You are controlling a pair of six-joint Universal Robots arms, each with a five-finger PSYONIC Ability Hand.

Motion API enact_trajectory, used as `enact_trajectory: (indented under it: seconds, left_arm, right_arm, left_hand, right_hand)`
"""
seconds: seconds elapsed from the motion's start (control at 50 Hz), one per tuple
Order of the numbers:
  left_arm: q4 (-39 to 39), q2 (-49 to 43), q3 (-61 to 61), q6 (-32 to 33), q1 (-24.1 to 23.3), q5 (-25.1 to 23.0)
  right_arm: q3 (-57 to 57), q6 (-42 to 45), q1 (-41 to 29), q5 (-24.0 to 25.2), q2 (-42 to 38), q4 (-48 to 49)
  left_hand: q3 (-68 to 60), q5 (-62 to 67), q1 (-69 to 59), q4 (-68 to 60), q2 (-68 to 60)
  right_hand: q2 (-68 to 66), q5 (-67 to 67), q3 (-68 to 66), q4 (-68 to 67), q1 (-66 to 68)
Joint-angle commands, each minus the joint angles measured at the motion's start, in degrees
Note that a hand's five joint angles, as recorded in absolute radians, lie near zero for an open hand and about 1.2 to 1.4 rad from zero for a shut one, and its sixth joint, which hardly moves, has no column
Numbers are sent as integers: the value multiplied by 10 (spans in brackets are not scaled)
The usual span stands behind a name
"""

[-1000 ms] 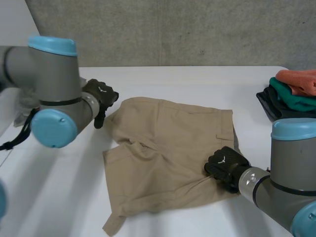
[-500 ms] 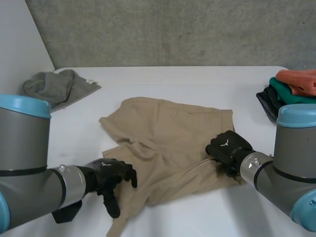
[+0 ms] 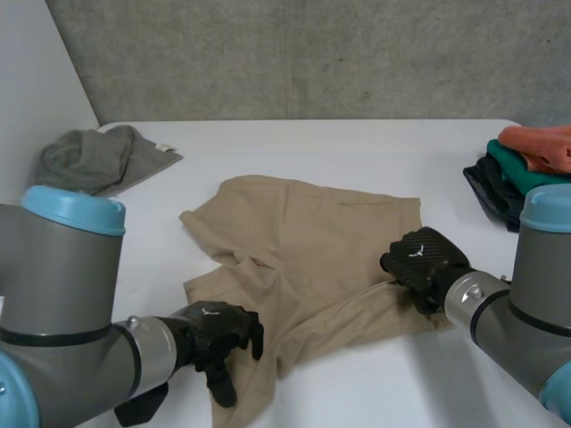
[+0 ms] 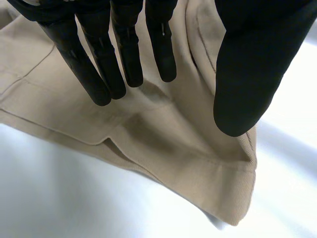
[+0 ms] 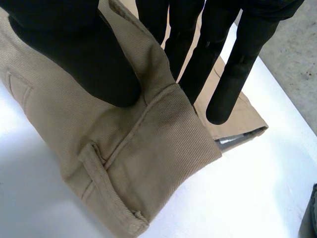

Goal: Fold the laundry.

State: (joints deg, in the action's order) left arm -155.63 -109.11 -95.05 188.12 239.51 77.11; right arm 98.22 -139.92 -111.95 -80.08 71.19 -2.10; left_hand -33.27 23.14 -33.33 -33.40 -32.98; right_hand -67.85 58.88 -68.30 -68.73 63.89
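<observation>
Right wrist view: right hand (image 5: 74, 49) clamped on tan shorts (image 5: 148, 163), waistband between thumb and fingers (image 5: 237, 64).

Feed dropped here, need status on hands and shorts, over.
Left hand open over leg hem. Right hand pinching waistband. Tan shorts spread, not yet folded. Grey cloth, stacked clothes lie well apart.

White table (image 3: 357, 152), bare toward the back; grey concrete wall (image 3: 312, 53) behind it, w/ white panel (image 3: 31, 80) at far-left corner.
</observation>
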Motion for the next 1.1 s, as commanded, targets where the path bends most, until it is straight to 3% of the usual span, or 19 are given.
enact_trajectory:
  seconds: [0.02,0.28,0.52,0.6,0.66,0.72,0.8,0.9,1.02,1.1]
  left_arm:
    - [-4,14,-33,5,-27,7]
    - [-18,11,-22,-23,-83,37]
    - [-30,-19,10,-35,-142,94]
    - [-38,-37,19,-40,-165,118]
    - [-42,-49,25,-46,-181,140]
    - [-41,-51,32,-50,-193,166]
    - [-49,-34,29,-47,-180,175]
    - [-67,2,21,-22,-118,174]
    - [-84,22,-2,70,-50,148]
    - [-84,26,-24,114,-44,125]
  right_arm:
    - [-3,-2,-2,0,-1,5]
    - [-6,-15,-4,-2,-5,18]
    - [-7,-20,-7,-2,-6,18]
    - [-8,-22,-6,-2,-5,18]
    - [-8,-25,-6,-1,-3,18]
    - [-8,-28,-6,1,-2,14]
    - [-8,-29,-6,3,4,7]
    - [-5,-28,-5,22,15,-4]
    - [-4,-29,6,39,19,-5]
    - [-4,-30,8,40,16,-3]
  left_hand:
    - [-33,35,-33,-32,-36]
    - [-39,40,-38,-37,-41]
    - [-89,90,-88,-88,-92]
    - [-195,196,-194,-193,-198]
    - [-466,468,-466,-465,-469]
    - [-467,469,-467,-466,-470]
    - [-467,469,-467,-466,-470]
    - [-467,469,-467,-466,-470]
    - [-467,469,-467,-466,-470]
    - [-467,469,-467,-466,-470]
  right_hand:
    - [-122,111,-117,-113,161]
    - [-122,111,-117,-113,161]
    - [-122,111,-117,-113,161]
    - [-122,111,-117,-113,161]
    - [-122,111,-117,-113,161]
    - [-122,111,-117,-113,161]
    - [-122,111,-117,-113,161]
    - [-122,111,-117,-113,161]
    - [-122,111,-117,-113,161]
    - [-122,111,-117,-113,161]
